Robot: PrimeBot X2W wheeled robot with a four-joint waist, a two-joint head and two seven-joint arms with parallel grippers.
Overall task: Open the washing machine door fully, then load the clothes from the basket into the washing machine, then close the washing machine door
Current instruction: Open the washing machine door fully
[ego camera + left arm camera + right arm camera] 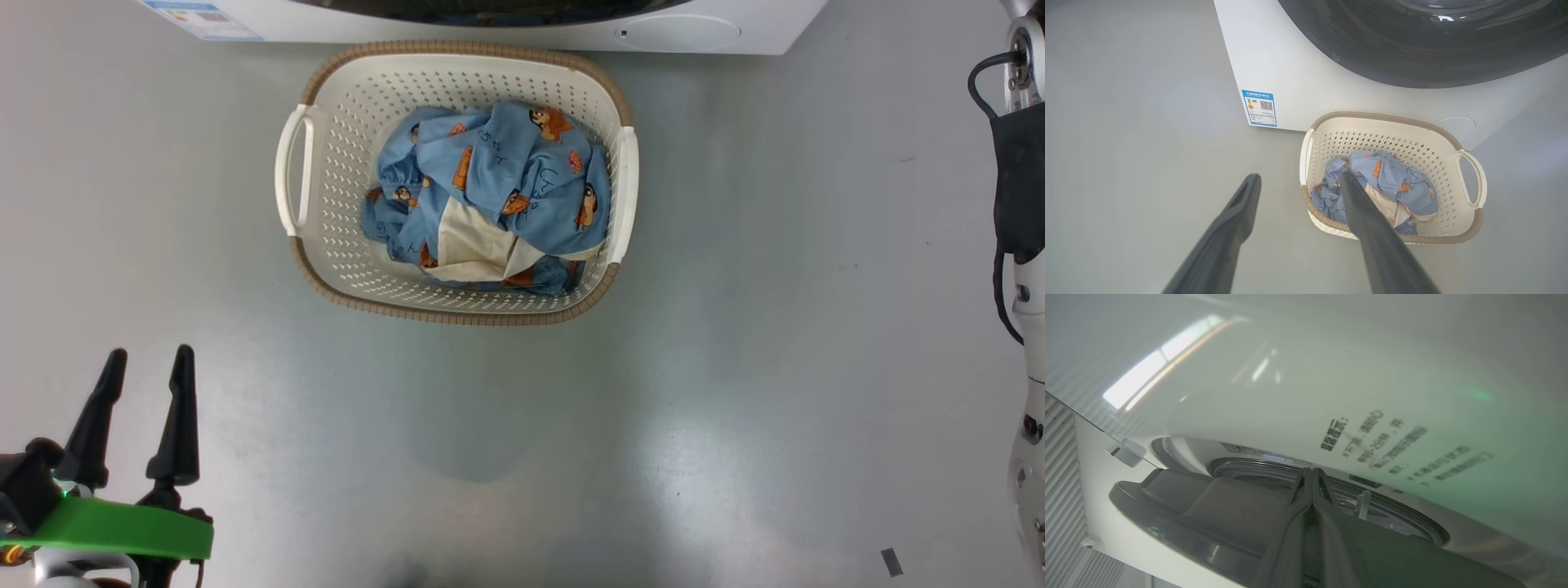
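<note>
Head view: the basket (457, 51) stands on the grey floor (735, 367) at twelve o'clock from centre. Its far rim is close to the washing machine (367, 28), whose black door (490, 10) edges the top. The clothes (506, 171) lie heaped inside, blue folds over a cream piece. The left gripper (151, 353) hangs at seven o'clock, fingers spread and empty, well apart from the basket. The pale right forearm (1030, 327) runs up the three o'clock edge.

Left wrist view: the left gripper (1299, 175) points toward the basket (1384, 116) at four o'clock, with the clothes (1396, 175) piled loosely in it. The door (1412, 49) bulges at one o'clock, and a blue label (1259, 108) sits at eleven.

Right wrist view: the right gripper (1312, 471) is clenched, fingers pressed together on nothing. It lies along the door (1216, 506) with its tips at the grey ring (1249, 465) of the opening. The door looks slightly ajar; how far, I cannot tell.

The door is probably stiff, heavy and glossy-slick, best pulled at the rim opposite its hinge, following its arc. The clothes should be light, limp and prone to trail, so pinch a raised fold at the heap's top.
</note>
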